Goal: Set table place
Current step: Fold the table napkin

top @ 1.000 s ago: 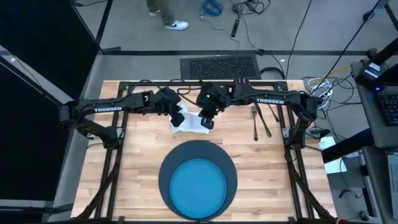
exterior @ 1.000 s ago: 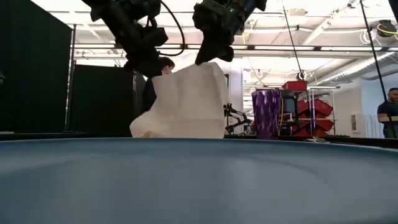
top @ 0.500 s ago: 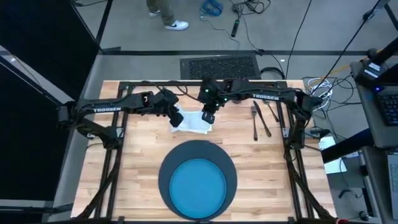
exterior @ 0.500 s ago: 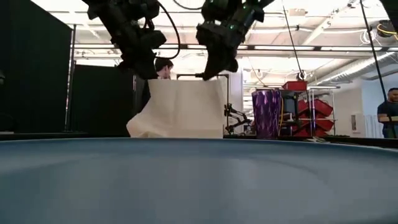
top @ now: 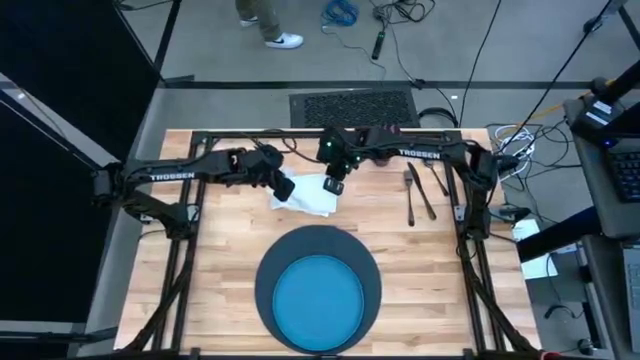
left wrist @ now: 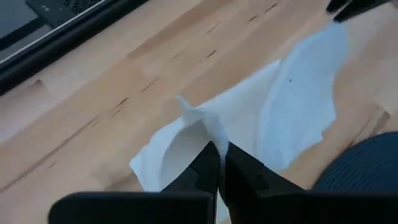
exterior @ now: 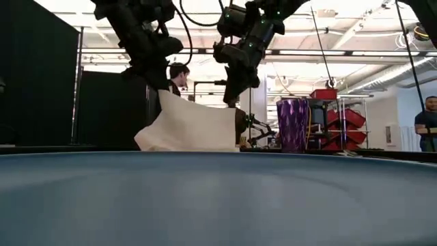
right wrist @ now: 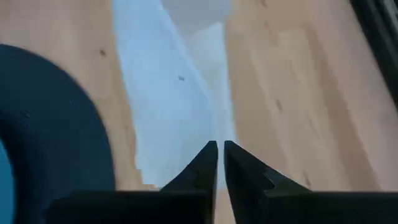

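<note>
Only the left hand (top: 283, 188) pinches the napkin, holding it up over the tabletop (top: 220, 260) behind the plate (top: 318, 298). Next, probably lay it flat.

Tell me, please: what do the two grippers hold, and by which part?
The white napkin: left gripper pinches a raised fold; right gripper holds nothing.
</note>
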`<state>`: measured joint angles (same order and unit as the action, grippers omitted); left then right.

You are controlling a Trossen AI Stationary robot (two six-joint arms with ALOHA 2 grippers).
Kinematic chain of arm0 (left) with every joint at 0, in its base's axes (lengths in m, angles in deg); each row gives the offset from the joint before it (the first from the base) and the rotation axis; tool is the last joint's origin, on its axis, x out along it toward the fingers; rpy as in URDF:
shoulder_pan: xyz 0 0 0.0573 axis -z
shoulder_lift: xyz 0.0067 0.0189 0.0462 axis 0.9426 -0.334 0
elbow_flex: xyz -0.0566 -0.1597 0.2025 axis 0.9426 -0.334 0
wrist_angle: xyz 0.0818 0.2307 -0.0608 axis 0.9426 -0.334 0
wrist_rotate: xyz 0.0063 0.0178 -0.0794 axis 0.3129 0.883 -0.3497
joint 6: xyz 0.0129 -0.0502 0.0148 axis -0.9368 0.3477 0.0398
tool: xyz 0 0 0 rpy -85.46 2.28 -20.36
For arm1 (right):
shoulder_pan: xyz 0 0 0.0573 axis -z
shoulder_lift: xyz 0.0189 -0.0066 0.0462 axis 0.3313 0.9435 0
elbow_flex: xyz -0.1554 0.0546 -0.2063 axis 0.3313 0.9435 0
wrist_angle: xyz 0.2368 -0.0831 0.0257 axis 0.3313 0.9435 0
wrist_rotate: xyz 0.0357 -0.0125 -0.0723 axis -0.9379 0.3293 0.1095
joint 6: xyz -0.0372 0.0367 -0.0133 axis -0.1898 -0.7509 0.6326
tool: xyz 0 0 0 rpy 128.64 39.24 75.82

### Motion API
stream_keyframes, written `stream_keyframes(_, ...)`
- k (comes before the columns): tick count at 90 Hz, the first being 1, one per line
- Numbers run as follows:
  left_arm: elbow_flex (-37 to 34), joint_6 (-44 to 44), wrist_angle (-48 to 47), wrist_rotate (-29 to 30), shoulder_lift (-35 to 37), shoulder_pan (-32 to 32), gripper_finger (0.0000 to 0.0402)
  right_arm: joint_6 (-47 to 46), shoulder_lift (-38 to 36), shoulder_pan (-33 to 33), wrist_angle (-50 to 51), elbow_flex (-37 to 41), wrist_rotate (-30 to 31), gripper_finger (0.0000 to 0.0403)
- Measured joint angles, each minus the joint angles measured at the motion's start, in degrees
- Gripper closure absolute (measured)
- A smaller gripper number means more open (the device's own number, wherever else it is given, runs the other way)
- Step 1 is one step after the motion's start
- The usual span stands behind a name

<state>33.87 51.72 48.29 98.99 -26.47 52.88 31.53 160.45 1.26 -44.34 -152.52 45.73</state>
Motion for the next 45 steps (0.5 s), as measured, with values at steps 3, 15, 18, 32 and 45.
stream_keyframes(3, 0.0, 0.0, -0.4, 0.0, 0.0, -0.3, 0.0402, 0.0, 0.0, 0.5, 0.3, 0.0, 0.1, 0.0354)
stream_keyframes(15, 0.0, -1.7, -0.4, 0.5, -0.4, -2.3, 0.0401, 0.5, 0.0, 2.5, 0.6, 0.0, 0.3, 0.03)
stream_keyframes(18, 0.0, -2.8, -0.4, 0.4, -0.6, -3.0, 0.0401, 0.6, 0.0, 2.8, 0.6, 0.0, 0.3, 0.0286)
stream_keyframes(32, 0.0, -6.1, -0.4, -3.5, -1.1, -5.1, 0.0385, 0.3, 0.0, 3.5, 0.1, 0.0, 0.2, 0.0234)
stream_keyframes(45, 0.0, -9.2, 0.7, -5.0, -1.1, -5.3, 0.0348, 0.3, 0.0, 3.4, 0.0, 0.0, 0.0, 0.0208)
